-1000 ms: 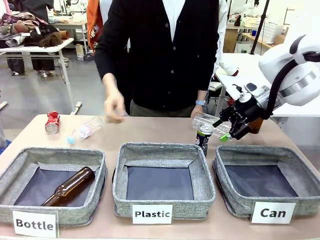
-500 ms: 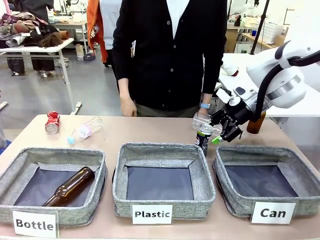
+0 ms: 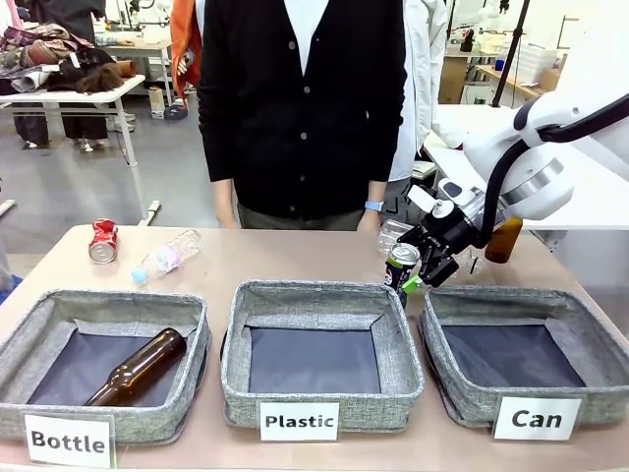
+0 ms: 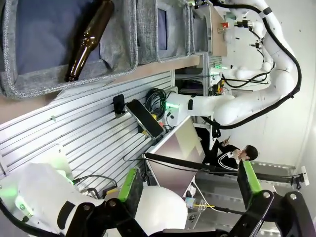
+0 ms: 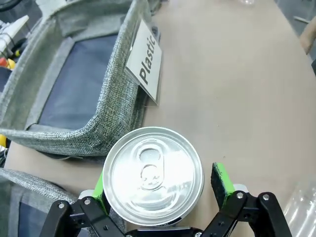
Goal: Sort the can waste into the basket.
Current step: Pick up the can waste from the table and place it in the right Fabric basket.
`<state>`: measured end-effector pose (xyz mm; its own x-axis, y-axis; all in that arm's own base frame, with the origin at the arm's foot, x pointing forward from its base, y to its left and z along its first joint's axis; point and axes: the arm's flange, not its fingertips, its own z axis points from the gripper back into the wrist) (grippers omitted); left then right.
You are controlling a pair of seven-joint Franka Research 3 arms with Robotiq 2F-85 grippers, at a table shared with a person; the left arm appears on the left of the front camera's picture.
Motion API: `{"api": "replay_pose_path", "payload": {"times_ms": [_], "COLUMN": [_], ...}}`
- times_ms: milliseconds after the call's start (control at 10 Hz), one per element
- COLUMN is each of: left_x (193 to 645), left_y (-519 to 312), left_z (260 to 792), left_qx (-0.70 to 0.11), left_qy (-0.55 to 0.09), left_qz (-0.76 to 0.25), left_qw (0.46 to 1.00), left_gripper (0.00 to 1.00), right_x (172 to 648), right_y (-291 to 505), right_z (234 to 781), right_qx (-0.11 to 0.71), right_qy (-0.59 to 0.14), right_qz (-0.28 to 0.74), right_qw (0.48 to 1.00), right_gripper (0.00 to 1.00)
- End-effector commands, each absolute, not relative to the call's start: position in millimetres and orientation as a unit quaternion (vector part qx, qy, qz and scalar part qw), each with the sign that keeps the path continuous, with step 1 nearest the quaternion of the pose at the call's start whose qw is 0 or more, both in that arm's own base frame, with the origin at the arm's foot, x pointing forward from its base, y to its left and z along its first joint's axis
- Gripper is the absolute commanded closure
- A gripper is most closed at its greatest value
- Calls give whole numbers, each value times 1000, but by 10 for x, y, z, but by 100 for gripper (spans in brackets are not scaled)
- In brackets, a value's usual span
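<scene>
The right pincer [image 3: 421,270] hangs low over the far side of the bench [image 3: 295,258], its jaws apart and set on either side of the black and silver can [image 3: 401,267]. The can stands upright on the bench, just behind the gap between the bin labelled "Plastic" [image 3: 314,300] and the basket [image 3: 511,297] with the white "Can" label [image 3: 536,419]. In the right wrist view the can's silver top [image 5: 153,175] sits between the green pads [image 5: 221,181]. A gap shows between the can and one pad, while the other pad is mostly hidden behind the can's rim, so no clamping grip can be seen. The basket's dark base is bare.

The red can [image 3: 102,240] lies at the bench's far left corner, well apart from the basket, with a clear plastic bottle [image 3: 167,256] just beside it. A brown glass bottle [image 3: 138,366] lies tilted in the "Bottle" bin [image 3: 59,305]. A person in a dark cardigan [image 3: 300,108] stands at the far side with arms down.

The left pincer [image 4: 190,182] has its jaws spread wide with nothing between them. It is off the bench, looking past the brown bottle.
</scene>
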<state>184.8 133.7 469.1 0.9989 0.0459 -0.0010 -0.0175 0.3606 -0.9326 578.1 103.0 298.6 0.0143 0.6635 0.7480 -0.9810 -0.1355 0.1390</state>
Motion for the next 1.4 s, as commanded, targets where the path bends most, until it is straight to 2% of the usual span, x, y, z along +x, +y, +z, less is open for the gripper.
{"api": "replay_pose_path", "payload": {"times_ms": [0, 500, 600, 700, 800, 1000, 1100, 1300], "left_x": [1831, 1831, 1831, 1831, 1831, 1831, 1831, 1831], "left_y": [1346, 1346, 1346, 1346, 1346, 1346, 1346, 1346], "left_z": [4704, 4704, 4704, 4704, 4704, 4704, 4704, 4704], "left_qx": [-574, -574, -574, -574, -574, -574, -574, -574], "left_qy": [-14, -14, -14, -14, -14, -14, -14, -14], "left_qz": [28, 28, 28, 28, 28, 28, 28, 28], "left_qw": [818, 818, 818, 818, 818, 818, 818, 818], "left_gripper": [0, 0, 0, 0, 0, 0, 0, 0], "right_x": [5863, 5877, 5882, 5894, 5897, 5904, 5905, 5918], "right_y": [1045, 1029, 1031, 1039, 1033, 1016, 1010, 1008], "right_z": [3026, 3026, 3020, 3026, 3016, 3001, 2996, 2994], "right_qx": [367, 401, 406, 410, 413, 416, 417, 417], "right_qy": [-223, -209, -207, -206, -206, -206, -206, -205], "right_qz": [674, 674, 675, 675, 673, 667, 666, 662], "right_qw": [601, 584, 580, 578, 579, 582, 584, 588], "right_gripper": [0, 0, 47, 60, 100, 100, 86, 100]}}
